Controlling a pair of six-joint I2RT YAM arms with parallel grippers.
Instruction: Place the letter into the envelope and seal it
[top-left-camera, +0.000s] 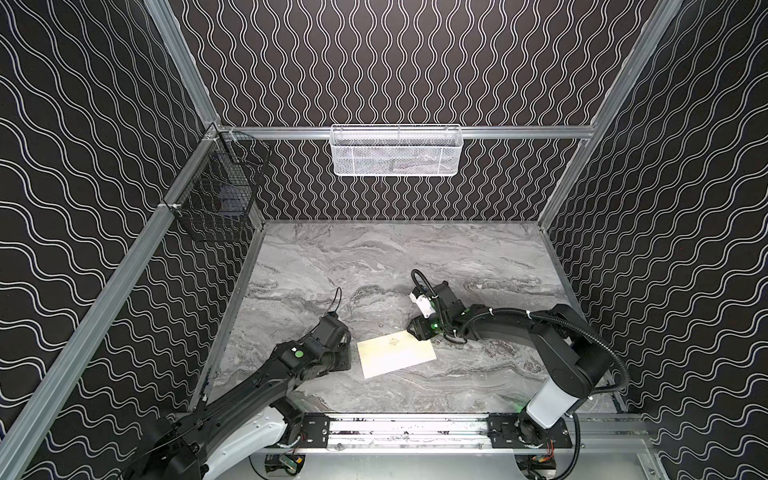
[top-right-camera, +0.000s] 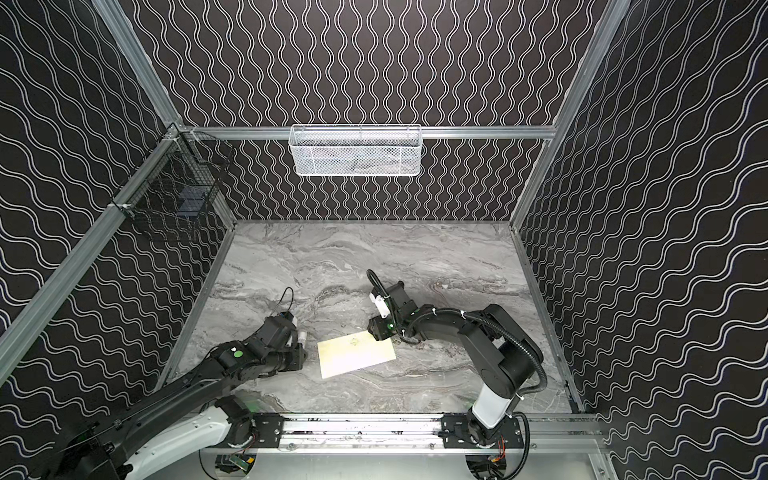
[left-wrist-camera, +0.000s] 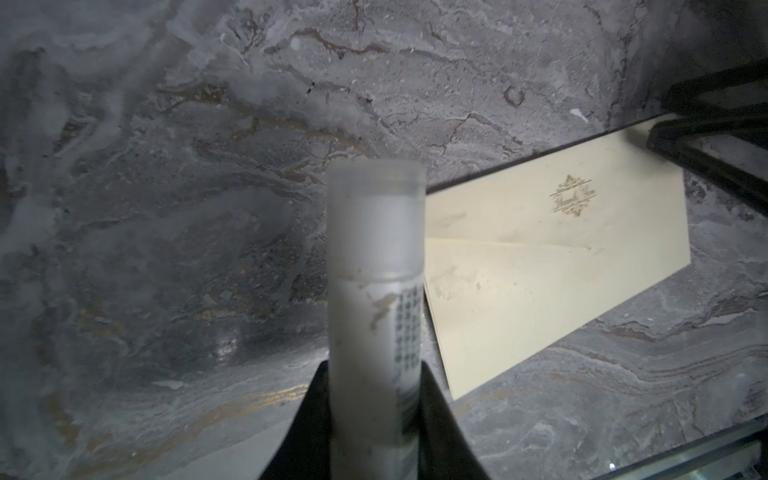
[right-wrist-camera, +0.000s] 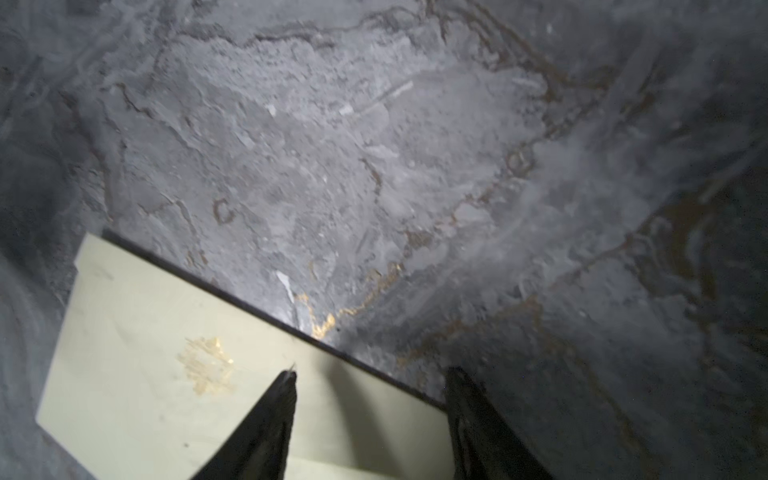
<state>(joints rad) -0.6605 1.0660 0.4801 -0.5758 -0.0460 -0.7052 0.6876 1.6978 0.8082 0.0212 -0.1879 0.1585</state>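
The cream envelope lies flat on the marble table, slightly skewed. Its flap with the gold emblem is folded down onto it. The letter is hidden or out of view. My left gripper sits just left of the envelope, shut on a white cylinder that sticks out past its fingers. My right gripper hovers open over the envelope's far right corner, one finger over the paper, the other over the table. Nothing lies between its fingers.
A white mesh basket hangs on the back wall and a black wire basket on the left wall. Patterned walls enclose the table on three sides. The arms' mounting rail runs along the front edge.
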